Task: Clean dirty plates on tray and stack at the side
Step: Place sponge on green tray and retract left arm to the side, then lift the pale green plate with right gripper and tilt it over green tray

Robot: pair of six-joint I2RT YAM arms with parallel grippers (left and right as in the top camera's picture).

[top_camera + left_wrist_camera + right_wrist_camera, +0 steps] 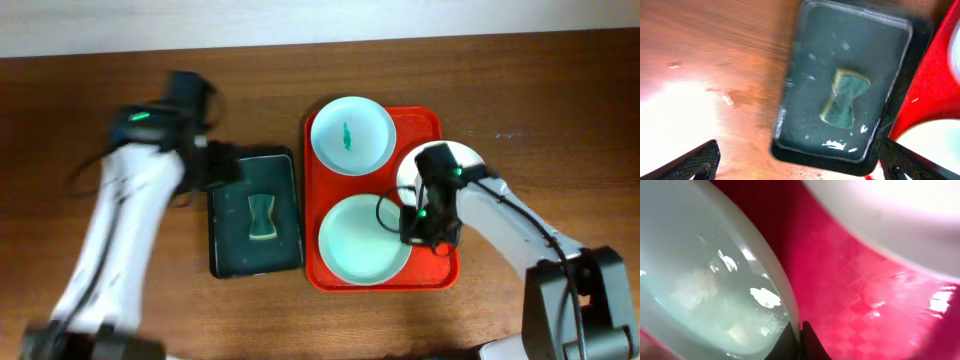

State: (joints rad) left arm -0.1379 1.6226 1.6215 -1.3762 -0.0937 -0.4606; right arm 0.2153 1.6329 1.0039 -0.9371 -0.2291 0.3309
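Observation:
The red tray [436, 128] holds three plates. A mint-blue plate [352, 135] at the back has a teal smear. A second mint-blue plate [360, 240] at the front looks clean. A white plate [470, 160] at the right is mostly hidden by my right arm. My right gripper [415, 235] is shut on the front plate's right rim [790, 310], seen close in the right wrist view [798, 340]. My left gripper [800, 160] is open and empty above the table, at the left edge of the black tray [890, 30].
The black tray [228, 245] lies left of the red tray and holds a green-yellow sponge [262, 215], which also shows in the left wrist view [845, 97]. Wooden table [540, 90] surrounds both trays. A pale wall runs along the back.

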